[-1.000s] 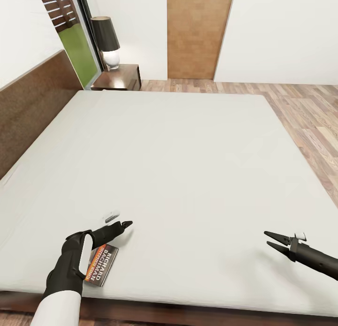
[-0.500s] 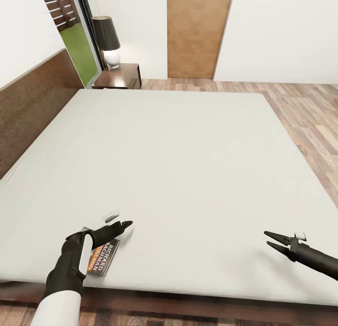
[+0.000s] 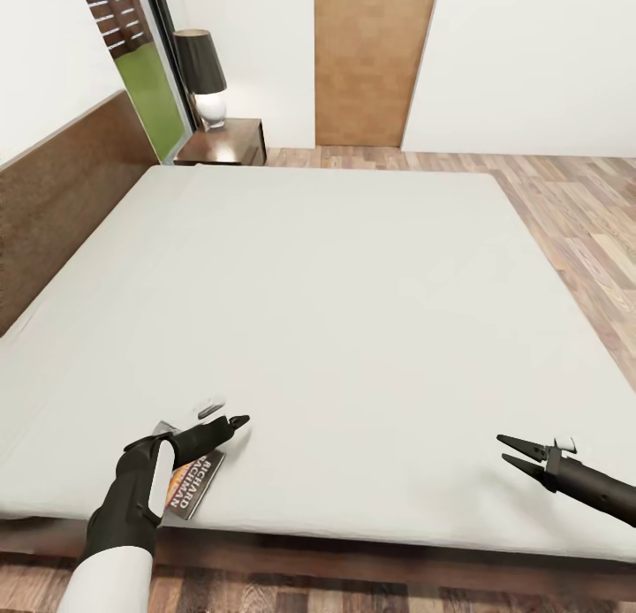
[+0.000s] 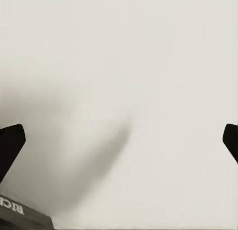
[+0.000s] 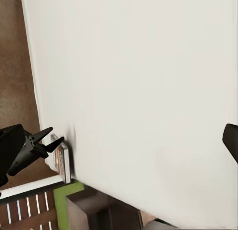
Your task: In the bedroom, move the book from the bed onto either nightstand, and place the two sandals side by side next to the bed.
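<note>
At the far left of the head view the long brown headboard [image 3: 62,207] runs along the side of the bed [image 3: 336,313], whose plain off-white mattress spreads across most of the scene, with the dark wooden frame showing along its near edge. Near that edge, toward the left corner, the book [image 3: 196,487] lies flat on the mattress, its white lettering and an orange-red band visible, partly covered by the black left arm that reaches over it. The left hand [image 3: 237,421] hovers just beyond the book, above bare mattress; in the left wrist view its two dark fingertips [image 4: 11,143] stand well apart at opposite edges of the picture, so it is spread open, with a corner of the book at the lower edge and a soft shadow on the sheet between them. Farther back on the left, past the head of the bed, a nightstand [image 3: 223,145] of dark reddish-brown wood carries a lamp [image 3: 203,76] with a dark shade and a white base, beside a tall dark-framed window [image 3: 146,74]. A brown wooden door [image 3: 371,61] stands in the white wall behind, and wood-plank floor [image 3: 574,215] runs along the right side of the bed. At the lower right, the right hand [image 3: 511,450] hangs over the mattress, its two pointed fingers slightly parted and holding nothing.
</note>
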